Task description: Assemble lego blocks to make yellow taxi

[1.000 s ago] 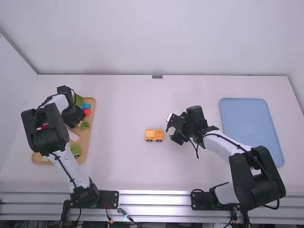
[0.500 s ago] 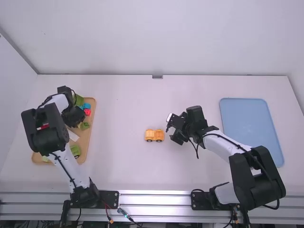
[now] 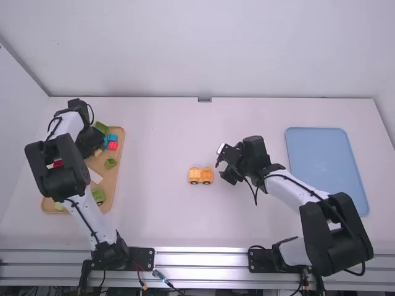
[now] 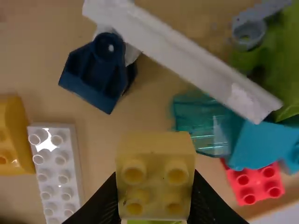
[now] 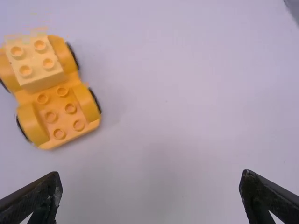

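Note:
Over the far end of the wooden tray (image 3: 110, 186) is my left gripper (image 3: 97, 150). In the left wrist view my left gripper (image 4: 156, 198) is shut on a yellow block (image 4: 155, 161), its studs facing the camera. Alone on the table's middle stands the yellow car (image 3: 200, 176); in the right wrist view a pale yellow block (image 5: 35, 60) sits on one end of the car base (image 5: 60, 114), whose other end has bare studs. To the right of the car, my right gripper (image 3: 225, 164) is open and holds nothing; in the right wrist view the right gripper (image 5: 152, 193) has its fingers wide apart.
In the tray lie a white studded brick (image 4: 56, 170), a dark blue piece (image 4: 96, 70), a long white piece (image 4: 182, 53), a teal block (image 4: 201, 123), a red brick (image 4: 254, 184) and another yellow block (image 4: 14, 135). A blue tray (image 3: 327, 169) rests at the right.
My left gripper has shifted slightly away from the camera and left over the tray, with a yellow block now seen at its fingers. The right arm has moved only very slightly; the car is still.

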